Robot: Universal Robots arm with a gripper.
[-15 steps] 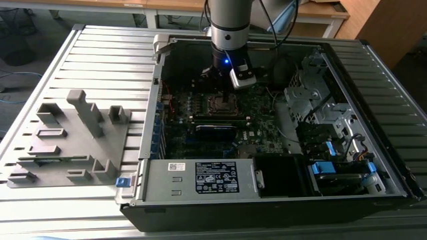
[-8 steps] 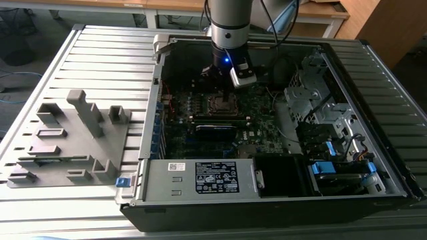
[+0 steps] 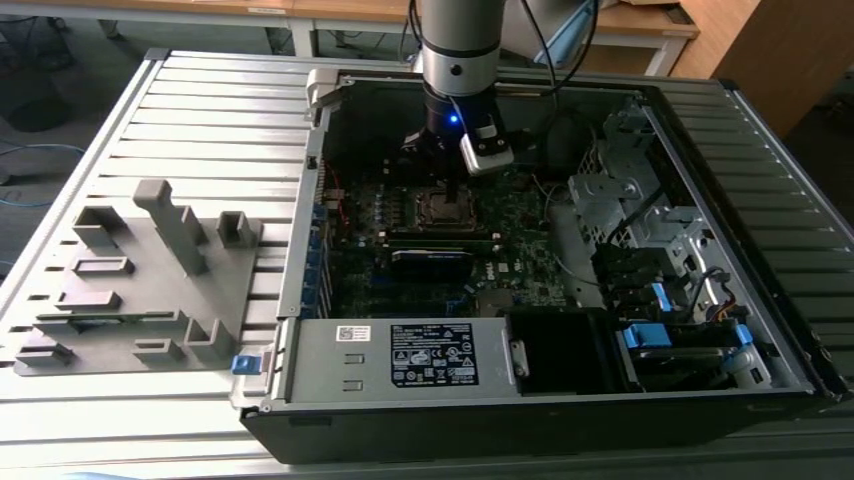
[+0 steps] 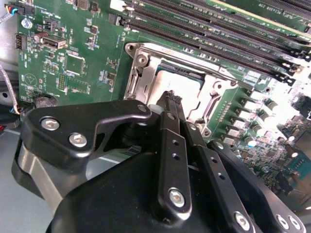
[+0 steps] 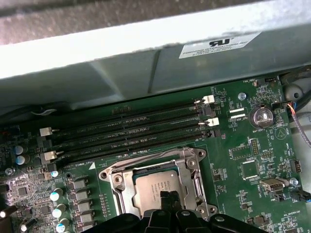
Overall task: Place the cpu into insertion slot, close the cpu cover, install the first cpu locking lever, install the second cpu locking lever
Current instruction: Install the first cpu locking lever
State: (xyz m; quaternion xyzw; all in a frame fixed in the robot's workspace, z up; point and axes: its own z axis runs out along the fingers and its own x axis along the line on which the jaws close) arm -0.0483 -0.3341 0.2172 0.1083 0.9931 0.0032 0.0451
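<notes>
With the cpu (image 5: 158,187) seated in the insertion slot (image 5: 116,180), my narrow, empty end effector (image 5: 170,200) hovers above; closing the cover demands accurate alignment.

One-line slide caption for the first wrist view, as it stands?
Black robot hand poised over the grey square cpu seated in the silvery-rimmed insertion slot, beside long black memory slots.

In both wrist views the gripper (image 4: 171,99) covers the near part of the cpu (image 5: 156,183), so we cannot see that edge. In the exterior view the insertion slot (image 3: 442,206) is too small for us to see inside.
</notes>
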